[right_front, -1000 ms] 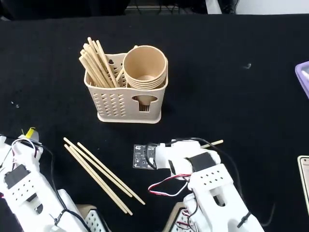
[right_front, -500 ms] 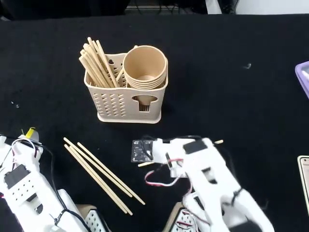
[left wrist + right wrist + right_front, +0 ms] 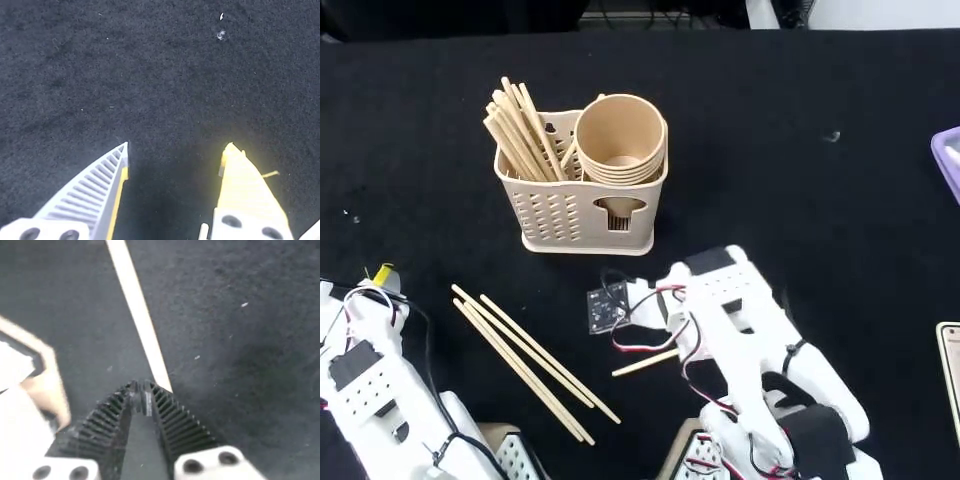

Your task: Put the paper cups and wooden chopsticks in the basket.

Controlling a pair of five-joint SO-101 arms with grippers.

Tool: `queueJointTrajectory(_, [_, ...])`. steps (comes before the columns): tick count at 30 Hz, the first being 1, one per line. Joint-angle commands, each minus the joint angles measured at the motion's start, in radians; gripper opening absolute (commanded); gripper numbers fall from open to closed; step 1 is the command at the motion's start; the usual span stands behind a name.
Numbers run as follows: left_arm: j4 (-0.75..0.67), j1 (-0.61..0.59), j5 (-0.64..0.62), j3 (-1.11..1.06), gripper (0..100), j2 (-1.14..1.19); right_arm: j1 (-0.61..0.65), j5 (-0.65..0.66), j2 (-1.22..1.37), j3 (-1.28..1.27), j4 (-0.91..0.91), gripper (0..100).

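The basket (image 3: 570,215) stands upright on the black table (image 3: 800,150), well beyond both arms. A stack of paper cups (image 3: 620,140) sits in its right compartment. A bundle of chopsticks (image 3: 520,125) leans out of the left compartment, touching the cups' side.

The loose chopsticks (image 3: 525,365) lie side by side on the cloth between the two arms, slanting away from the basket.

The right gripper (image 3: 142,390) has its ribbed jaws pressed together beside a single chopstick (image 3: 137,315). In the high view one end of this stick (image 3: 645,362) pokes out from under the right arm (image 3: 750,340), toward the loose ones but apart from them. A small dark board (image 3: 605,308) on that arm carries pale markings (too small to read).

The left gripper (image 3: 175,147) hangs over bare cloth with its jaws spread wide and nothing between them. Its arm (image 3: 360,380) sits at the table's near left corner.
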State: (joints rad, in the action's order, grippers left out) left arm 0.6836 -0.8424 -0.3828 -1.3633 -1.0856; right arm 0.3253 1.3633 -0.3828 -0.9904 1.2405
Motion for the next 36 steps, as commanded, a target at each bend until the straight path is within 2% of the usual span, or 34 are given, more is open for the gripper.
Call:
queueJointTrajectory(1, [-0.005,0.004,0.014,0.016,29,-0.015,0.012,-0.069,-0.081,0.104,0.140,1.1])
queueJointTrajectory(4, [-0.005,0.005,0.014,0.016,29,-0.015,0.071,-0.155,-0.153,0.081,0.143,1.1])
queueJointTrajectory(8, [-0.005,0.002,0.014,0.016,29,-0.015,0.132,-0.199,-0.219,-0.010,0.075,1.7])
queueJointTrajectory(10, [-0.005,0.002,0.014,0.016,29,-0.015,0.130,-0.227,-0.220,-0.064,0.003,5.7])
queueJointTrajectory(14, [-0.005,0.004,0.014,0.016,29,-0.015,0.137,-0.245,-0.188,-0.134,-0.089,19.9])
queueJointTrajectory(19, [-0.005,0.005,0.014,0.016,29,-0.015,0.137,-0.244,-0.097,-0.148,-0.172,20.4])
queueJointTrajectory(23, [-0.005,0.004,0.014,0.016,29,-0.015,0.137,-0.242,0.007,-0.134,-0.219,16.3])
queueJointTrajectory(26, [-0.005,0.004,0.014,0.016,29,-0.015,0.137,-0.247,0.047,-0.094,-0.218,1.6])
queueJointTrajectory(29, [-0.005,0.004,0.014,0.016,29,-0.015,0.130,-0.259,0.030,-0.048,-0.163,1.1])
queueJointTrajectory(33, [-0.005,0.004,0.014,0.016,29,-0.015,0.138,-0.377,-0.077,0.067,-0.064,1.0])
queueJointTrajectory(36, [-0.005,0.004,0.014,0.016,29,-0.015,0.181,-0.577,-0.185,0.147,-0.057,1.0])
